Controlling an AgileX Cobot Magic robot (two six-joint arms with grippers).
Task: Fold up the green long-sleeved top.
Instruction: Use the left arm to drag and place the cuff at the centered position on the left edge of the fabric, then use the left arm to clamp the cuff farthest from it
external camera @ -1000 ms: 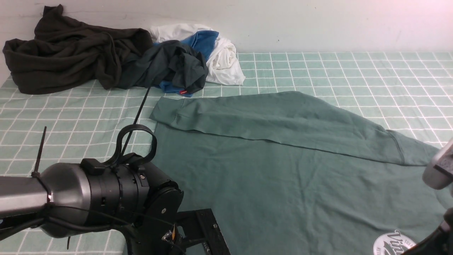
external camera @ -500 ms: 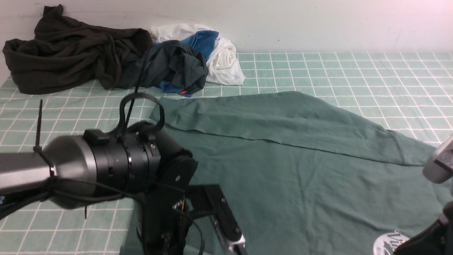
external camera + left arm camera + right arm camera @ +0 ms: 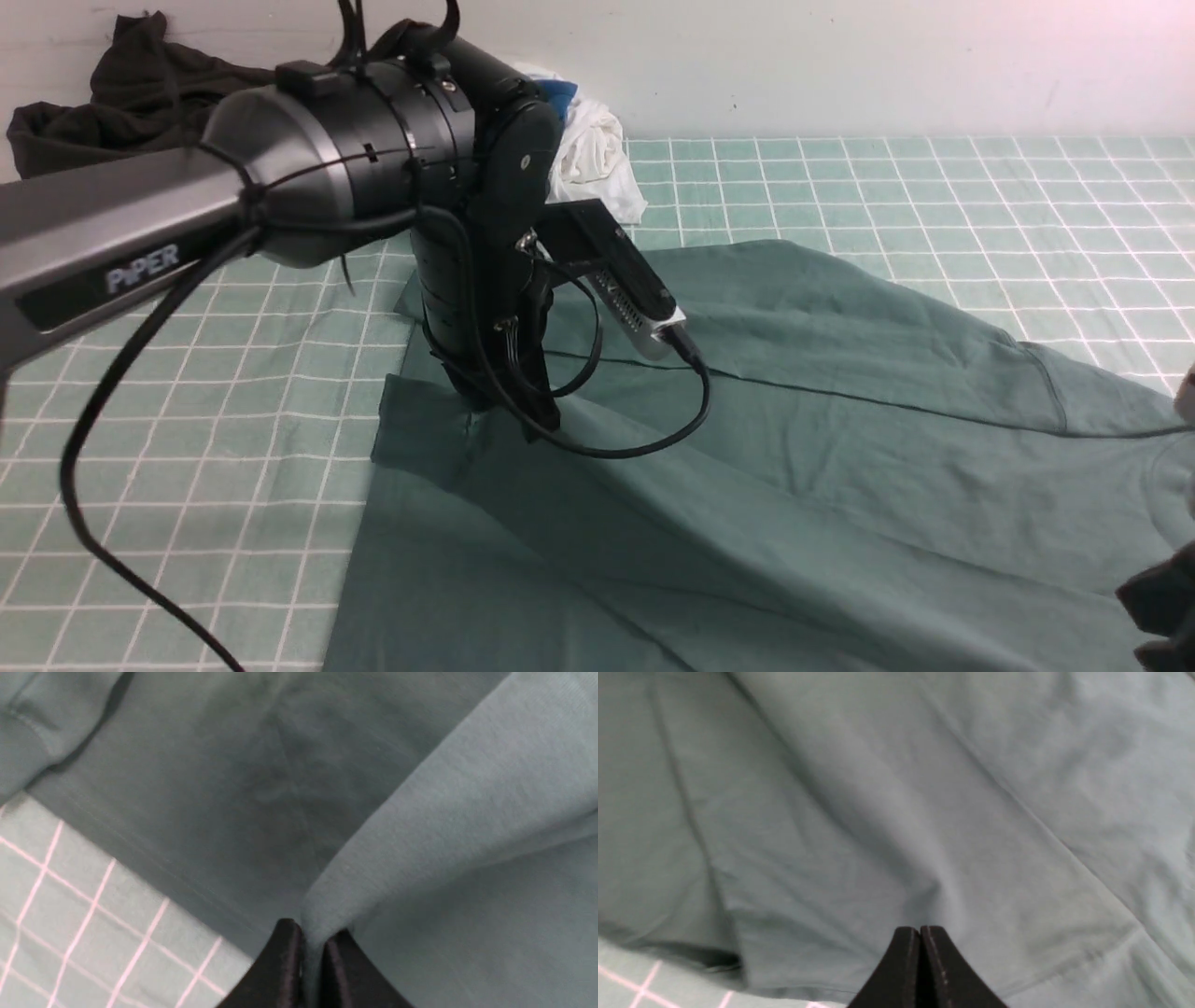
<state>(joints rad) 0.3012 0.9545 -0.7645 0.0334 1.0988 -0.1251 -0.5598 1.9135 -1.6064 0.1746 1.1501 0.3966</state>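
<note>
left gripper (image 3: pixel 313 956) was clamped on a raised edge of the green top (image 3: pixel 840 448), spread on the table (image 3: pixel 934 187); right gripper (image 3: pixel 920 952) was pressed closed, hold unclear. 1 sleeve (image 3: pixel 840 317) was laid across; body folds judged not yet done.

The long-sleeved top (image 3: pixel 840 485) lies spread on the tabletop (image 3: pixel 187 420), under the left pincer (image 3: pixel 499 406) and reaching far to its right. One sleeve (image 3: pixel 840 317) lies across the top just behind that pincer. A heap of clothes (image 3: pixel 84 121) sits well behind it, by the wall. The right pincer (image 3: pixel 1158 607) is well to its right, over the top's near edge.
</note>
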